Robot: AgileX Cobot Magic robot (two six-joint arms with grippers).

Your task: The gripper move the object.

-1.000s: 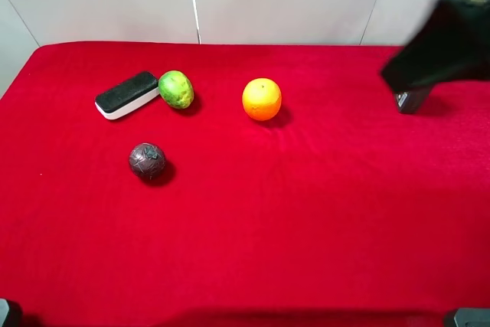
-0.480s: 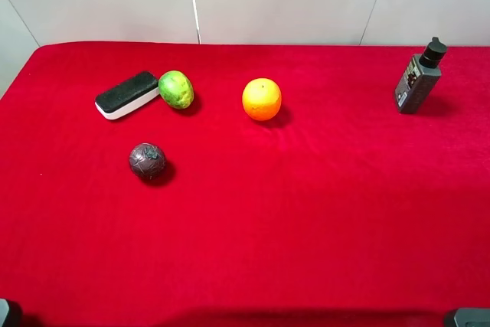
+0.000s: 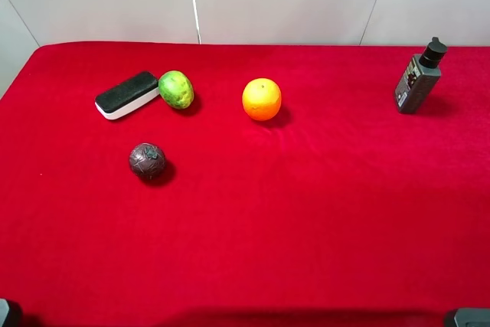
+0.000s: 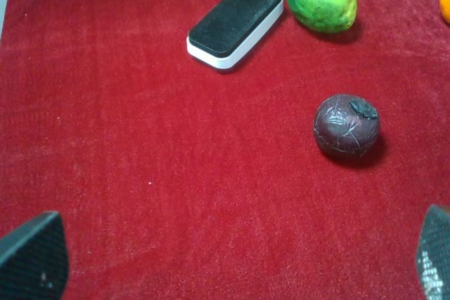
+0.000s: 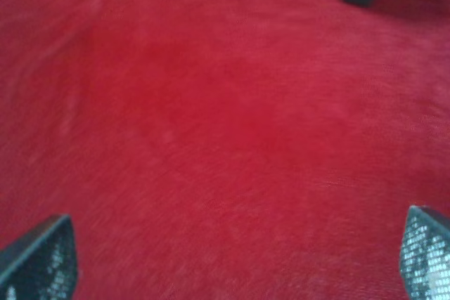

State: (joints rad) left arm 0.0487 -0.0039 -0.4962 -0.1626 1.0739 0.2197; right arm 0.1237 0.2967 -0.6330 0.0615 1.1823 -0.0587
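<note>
Bright, even light, short soft shadows; the right wrist view is blurred.

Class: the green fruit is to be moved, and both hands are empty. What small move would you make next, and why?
Probably bring the left hand forward toward the green fruit. It lies untouched against the eraser on the left side of the table, and the left wrist view already shows it ahead, with that hand's fingers spread wide.
</note>
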